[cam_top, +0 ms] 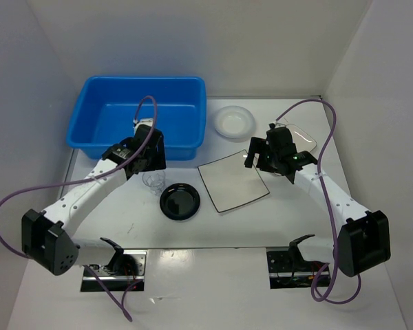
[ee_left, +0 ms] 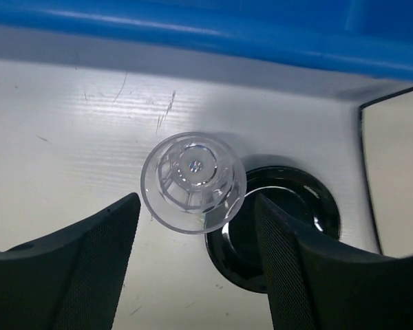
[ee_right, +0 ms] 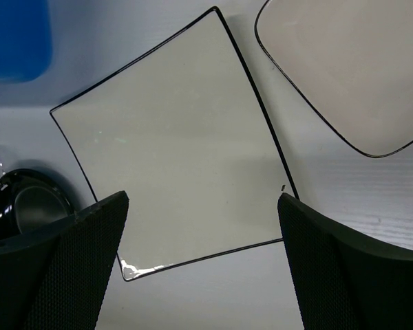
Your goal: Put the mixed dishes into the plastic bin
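The blue plastic bin [cam_top: 143, 80] stands at the back left, its wall showing in the left wrist view [ee_left: 193, 34]. The small clear cup [cam_top: 152, 181] stands upright on the table just in front of it. My left gripper [ee_left: 196, 206] is open above the cup [ee_left: 193, 181], fingers either side, not touching. The black saucer [cam_top: 180, 201] lies right of the cup [ee_left: 296, 227]. My right gripper [ee_right: 203, 199] is open above the back right corner of the square white dark-rimmed plate [ee_right: 172, 137], in the top view [cam_top: 233, 180]. The round white bowl [cam_top: 233, 122] sits at the back. The pale rounded plate [ee_right: 351, 69] lies far right.
White walls close in the table on the left, back and right. The right arm's wrist [cam_top: 279, 148] covers part of the pale plate [cam_top: 308, 139]. The bin appears to hold nothing. The black saucer also shows at the left edge of the right wrist view [ee_right: 27, 199].
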Controlling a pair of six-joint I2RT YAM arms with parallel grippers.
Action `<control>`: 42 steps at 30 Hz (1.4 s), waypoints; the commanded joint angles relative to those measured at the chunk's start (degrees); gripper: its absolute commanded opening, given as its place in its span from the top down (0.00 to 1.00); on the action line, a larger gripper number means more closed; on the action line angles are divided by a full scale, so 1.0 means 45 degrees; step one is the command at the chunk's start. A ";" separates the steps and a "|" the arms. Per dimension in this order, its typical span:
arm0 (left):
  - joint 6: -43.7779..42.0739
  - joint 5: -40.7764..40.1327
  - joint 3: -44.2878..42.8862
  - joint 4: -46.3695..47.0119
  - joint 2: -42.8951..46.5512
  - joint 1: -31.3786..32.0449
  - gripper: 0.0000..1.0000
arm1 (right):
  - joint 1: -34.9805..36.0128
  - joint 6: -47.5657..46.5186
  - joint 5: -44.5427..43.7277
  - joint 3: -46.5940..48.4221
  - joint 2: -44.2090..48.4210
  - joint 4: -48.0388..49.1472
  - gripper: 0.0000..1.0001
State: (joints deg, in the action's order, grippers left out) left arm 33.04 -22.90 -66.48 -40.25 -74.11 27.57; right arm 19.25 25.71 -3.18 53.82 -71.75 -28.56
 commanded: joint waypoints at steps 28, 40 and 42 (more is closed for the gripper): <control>0.1567 0.0300 0.1747 0.1015 -0.1463 -0.1049 1.00 | -0.0077 -0.0089 0.0160 -0.0027 -0.0072 0.0486 0.06; -0.1052 0.5691 -0.1903 -0.1756 -0.0348 -0.1049 1.00 | -0.0077 -0.0089 0.0160 -0.0027 -0.0189 0.0604 0.06; -0.1267 0.6469 -0.3032 -0.1759 -0.0231 -0.1049 1.00 | -0.0077 -0.0089 0.0043 -0.0027 -0.0189 0.0604 0.06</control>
State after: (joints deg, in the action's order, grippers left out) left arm 30.63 -1.26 -73.21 -46.46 -77.71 22.85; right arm 19.25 25.67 -2.57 53.82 -72.25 -28.32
